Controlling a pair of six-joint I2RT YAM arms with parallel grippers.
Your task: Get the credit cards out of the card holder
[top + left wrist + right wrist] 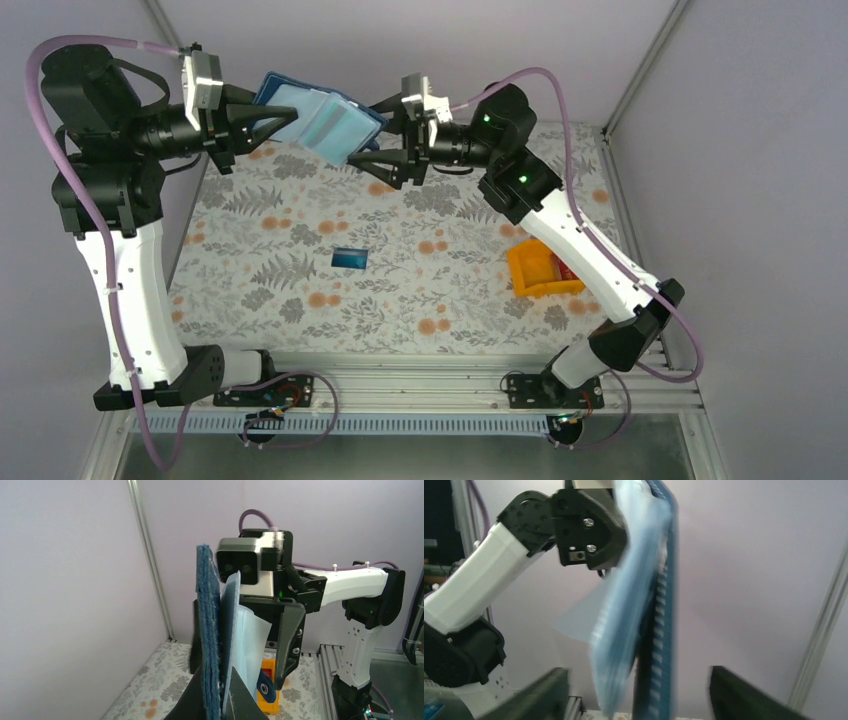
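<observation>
Setting: pale grey walled enclosure, with a table (pixel 400 300) under a leaf-and-flower cloth.

Card holder (pixel 320 118): held in the air above the table's far edge, opened out, its lighter pocketed side facing the overhead camera. Its long axis slants from the left gripper across to the right gripper. Both wrist views see it edge-on. Whether any cards are left in the pockets cannot be told.

Orange bin (pixel 540 272): on the right of the table, with something red inside that is too small to name.

Blue card (pixel 349 259): flat on the cloth mid-table, well apart from the holder.

Left gripper (pixel 285 118): pressed together on the holder's left end, carrying it.

Right gripper (pixel 365 135): fingers spread, one on each side of the holder's free right end. No contact shows and it holds nothing. It is the arm placed to pinch a card, and any pull would likely run rightward along the holder's long axis.
</observation>
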